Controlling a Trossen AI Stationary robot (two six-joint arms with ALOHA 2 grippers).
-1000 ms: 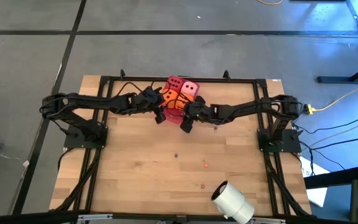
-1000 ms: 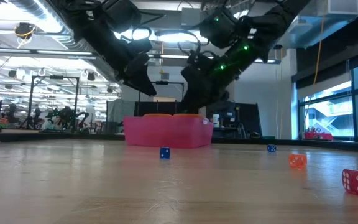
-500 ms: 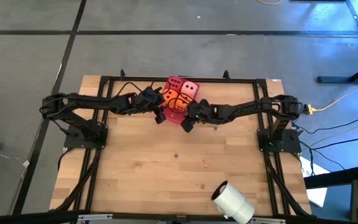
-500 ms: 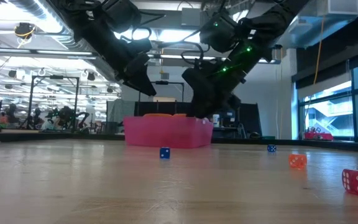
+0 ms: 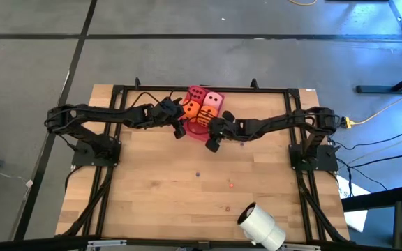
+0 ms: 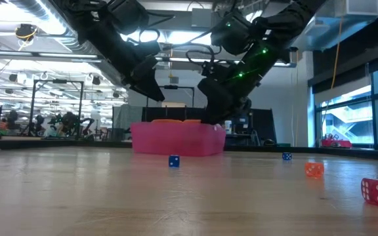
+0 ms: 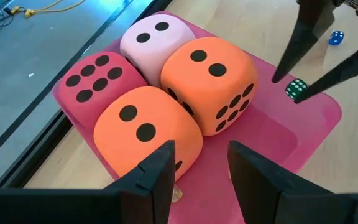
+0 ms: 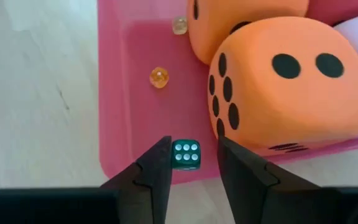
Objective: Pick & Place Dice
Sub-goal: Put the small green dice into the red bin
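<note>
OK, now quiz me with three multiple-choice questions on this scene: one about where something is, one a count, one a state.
1. Where is the small green die?
A) on the floor
B) in the pink tray, between the right gripper's fingertips
C) in a person's hand

2. How many large foam dice sit in the tray?
A) two
B) three
C) four

3. The left gripper is:
A) shut on a die
B) open, empty
C) out of sight

Answers:
1 B: the right wrist view shows it inside the tray's rim, between the fingertips.
2 C: one red die, one pale pink die and two orange.
3 B: its fingers stand apart with nothing between them.
</note>
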